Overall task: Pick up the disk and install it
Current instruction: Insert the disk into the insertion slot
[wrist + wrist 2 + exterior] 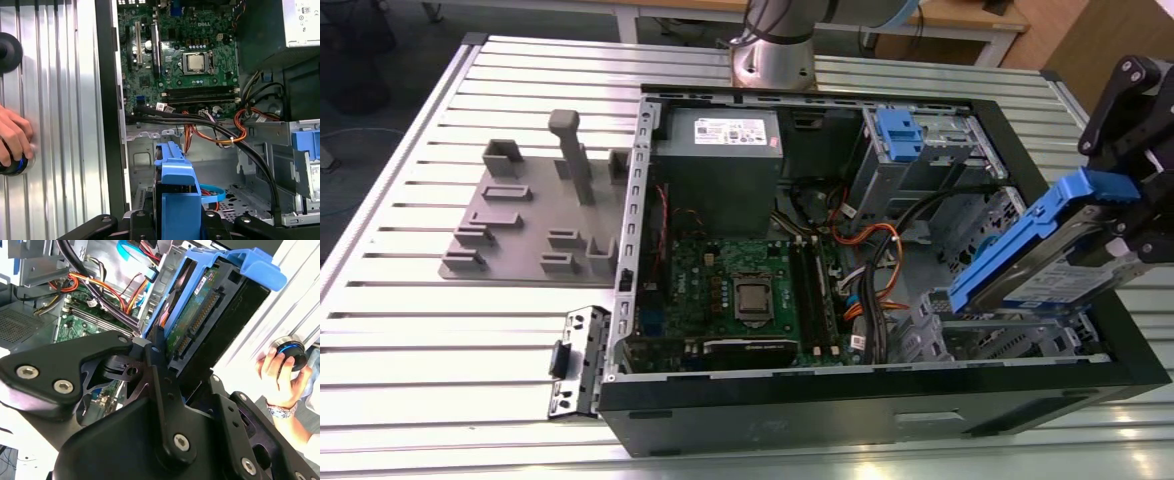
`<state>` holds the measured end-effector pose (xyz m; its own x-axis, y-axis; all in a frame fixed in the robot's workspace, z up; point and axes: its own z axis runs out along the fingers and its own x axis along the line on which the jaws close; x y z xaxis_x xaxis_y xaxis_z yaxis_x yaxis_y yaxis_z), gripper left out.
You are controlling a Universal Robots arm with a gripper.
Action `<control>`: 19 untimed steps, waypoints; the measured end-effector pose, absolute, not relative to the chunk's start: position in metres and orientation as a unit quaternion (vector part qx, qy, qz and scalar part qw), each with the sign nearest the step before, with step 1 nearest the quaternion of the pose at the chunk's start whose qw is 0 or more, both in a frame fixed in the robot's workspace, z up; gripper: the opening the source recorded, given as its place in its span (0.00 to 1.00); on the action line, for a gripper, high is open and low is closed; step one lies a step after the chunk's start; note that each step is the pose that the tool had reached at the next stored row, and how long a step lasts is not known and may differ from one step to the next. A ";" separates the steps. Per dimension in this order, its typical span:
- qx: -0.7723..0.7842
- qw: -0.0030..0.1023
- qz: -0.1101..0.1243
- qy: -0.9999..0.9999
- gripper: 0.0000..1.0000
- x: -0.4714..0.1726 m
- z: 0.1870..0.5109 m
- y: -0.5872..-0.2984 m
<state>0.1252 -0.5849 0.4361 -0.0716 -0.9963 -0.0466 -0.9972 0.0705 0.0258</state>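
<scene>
The black gripper (1121, 215) is clamped on the flat silver disk (1041, 250) in its bright blue plastic bracket. It holds the disk tilted over the open black computer case (854, 415) on the ribbed metal bench (440, 330), at the exterior view's right. A person's hand (12, 137) rests on the bench.

Disk clamped in the gripper

The gripper (186, 359) has its black fingers (159, 347) closed on either side of the disk (200, 305). The disk shows its green circuit board and connector edge inside the blue bracket (240, 262). Beyond the disk on one side lie the motherboard (75, 322) and orange cables (102, 287). On its other side, over the ribbed table (300, 300), a person's hand (277, 372) grips a round black knob (292, 351).
</scene>
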 end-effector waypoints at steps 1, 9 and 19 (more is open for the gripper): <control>-0.683 0.008 0.025 0.730 0.36 0.124 0.435 -0.585; -0.693 0.008 0.026 0.720 0.36 0.122 0.429 -0.584; -0.693 0.008 0.026 0.720 0.36 0.121 0.418 -0.579</control>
